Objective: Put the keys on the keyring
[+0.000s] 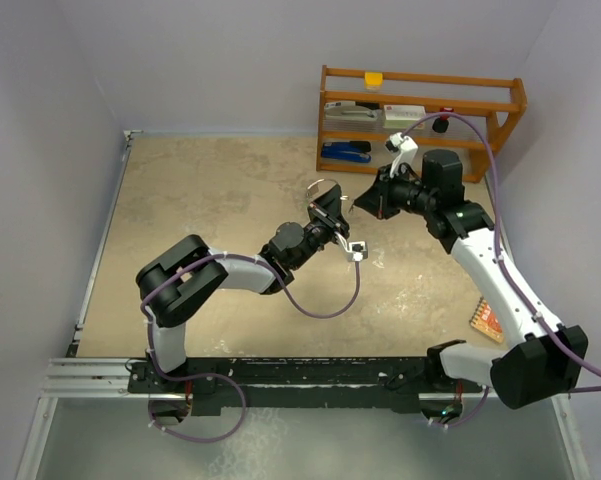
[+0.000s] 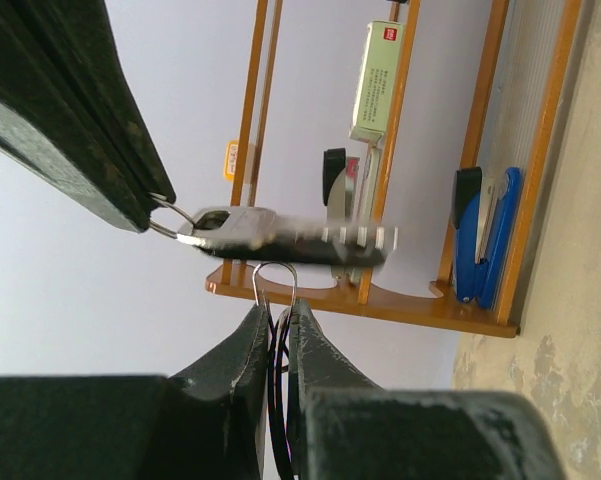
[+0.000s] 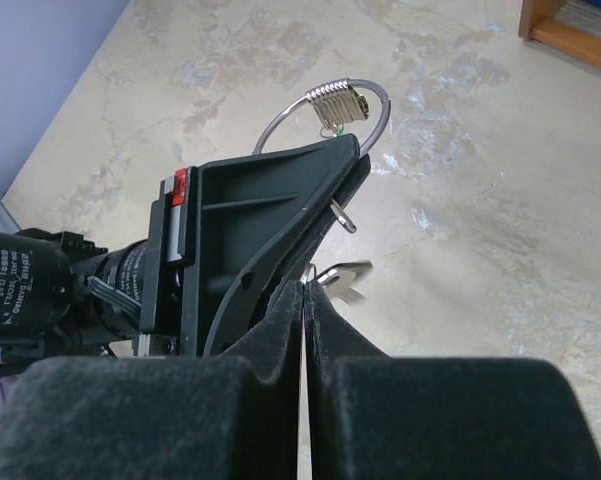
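We're seeing left gripper (image 2: 278,312) pinching the keyring (image 3: 332,103) tight, up over the table (image 1: 210,190); right gripper (image 3: 306,292) is clamping a silver key (image 2: 270,232) just beside it.

My beige table top (image 1: 230,200) shows pale mottled patches. At one o'clock from the arm bases I see an orange wooden rack (image 1: 420,80) holding a blue stapler (image 1: 345,152) and a small yellow block (image 1: 374,77). The left gripper (image 2: 280,315) and right gripper (image 3: 305,290) are matte black. The thin silver wire keyring (image 3: 335,103) and silver metal keys (image 2: 270,232) look pale grey. The purple cables (image 1: 325,316) contrast with the white arm shells (image 1: 235,270).
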Controlling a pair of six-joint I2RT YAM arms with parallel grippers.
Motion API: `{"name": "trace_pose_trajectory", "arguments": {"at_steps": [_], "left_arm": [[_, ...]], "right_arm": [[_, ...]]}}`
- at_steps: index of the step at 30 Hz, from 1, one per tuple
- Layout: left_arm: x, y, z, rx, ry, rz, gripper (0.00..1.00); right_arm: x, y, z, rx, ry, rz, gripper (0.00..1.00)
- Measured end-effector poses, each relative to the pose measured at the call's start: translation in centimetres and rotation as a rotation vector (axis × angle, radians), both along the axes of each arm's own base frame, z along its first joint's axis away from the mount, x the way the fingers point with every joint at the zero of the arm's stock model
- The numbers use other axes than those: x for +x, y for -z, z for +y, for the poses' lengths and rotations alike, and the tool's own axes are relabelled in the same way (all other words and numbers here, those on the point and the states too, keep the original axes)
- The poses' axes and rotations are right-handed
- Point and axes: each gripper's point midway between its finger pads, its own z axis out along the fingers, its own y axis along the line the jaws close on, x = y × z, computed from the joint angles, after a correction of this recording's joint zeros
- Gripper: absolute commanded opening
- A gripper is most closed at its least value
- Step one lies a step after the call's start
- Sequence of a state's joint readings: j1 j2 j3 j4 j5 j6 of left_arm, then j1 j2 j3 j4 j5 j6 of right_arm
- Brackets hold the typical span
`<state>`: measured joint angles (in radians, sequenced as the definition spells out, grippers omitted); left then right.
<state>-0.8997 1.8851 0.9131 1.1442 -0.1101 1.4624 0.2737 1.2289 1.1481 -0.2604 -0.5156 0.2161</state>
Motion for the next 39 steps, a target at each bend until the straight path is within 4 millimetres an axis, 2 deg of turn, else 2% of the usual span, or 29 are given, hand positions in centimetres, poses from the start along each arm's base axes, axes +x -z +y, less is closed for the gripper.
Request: {"name": "trace_pose_trajectory", "arguments": {"at_steps": [13, 23, 39], "left_arm": [[0.0, -0.1, 0.0, 0.017, -0.004, -0.016, 0.0], [0.0, -0.1, 0.0, 0.024, -0.004, -0.023, 0.0], [-0.8, -0.5, -0.7, 0.021, 0.013, -0.04, 0.0]], "right_arm": [[-0.4, 0.5, 0.0, -0.013, -0.009, 0.019, 0.0], [0.1, 2.1, 1.2, -0.002, -0.016, 0.083, 0.0], [1.7, 1.0, 1.7, 0.031, 0.021, 0.066, 0.0]]}}
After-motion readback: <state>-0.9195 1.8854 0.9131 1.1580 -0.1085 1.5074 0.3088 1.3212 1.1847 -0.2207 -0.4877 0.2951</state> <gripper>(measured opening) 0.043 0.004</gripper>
